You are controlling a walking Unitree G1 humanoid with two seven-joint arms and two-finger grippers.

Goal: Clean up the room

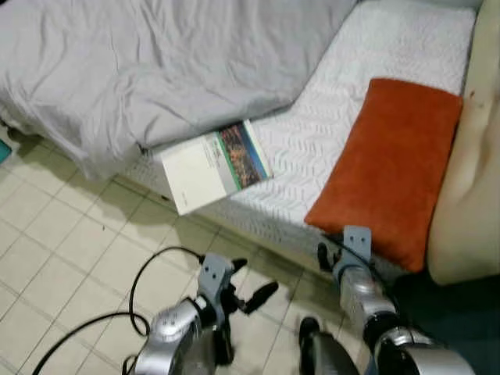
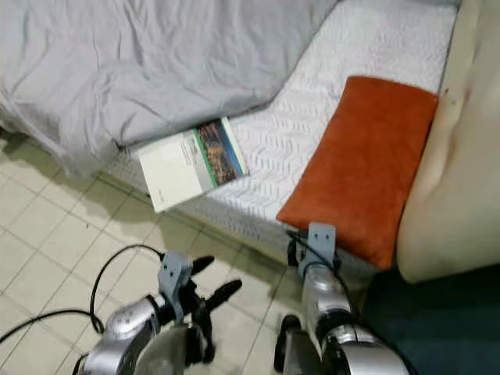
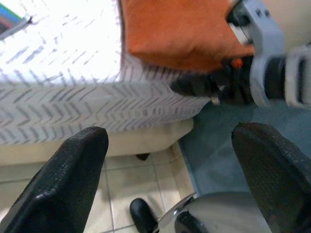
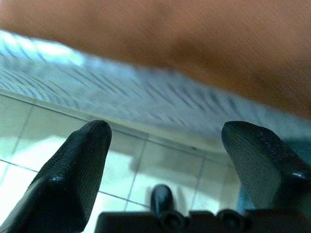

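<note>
The upper half of the head views is taken up by a bed with a white patterned mattress (image 1: 312, 148), and a crumpled grey duvet (image 1: 141, 62) is spread over its upper left. An orange pillow (image 1: 391, 168) is laid on the mattress at the right, its lower corner overhanging the edge. A book (image 1: 215, 166) is seen at centre, lying at the duvet's edge and jutting over the bed's edge above the tiled floor (image 1: 55, 250). The right gripper (image 4: 165, 160) is held just below the pillow's corner, jaws spread wide; the left gripper (image 1: 248, 291) is poised over the floor at lower centre, jaws likewise spread. A reach for the pillow appears to be in hand; the right gripper would next need to be raised and closed on that corner.
</note>
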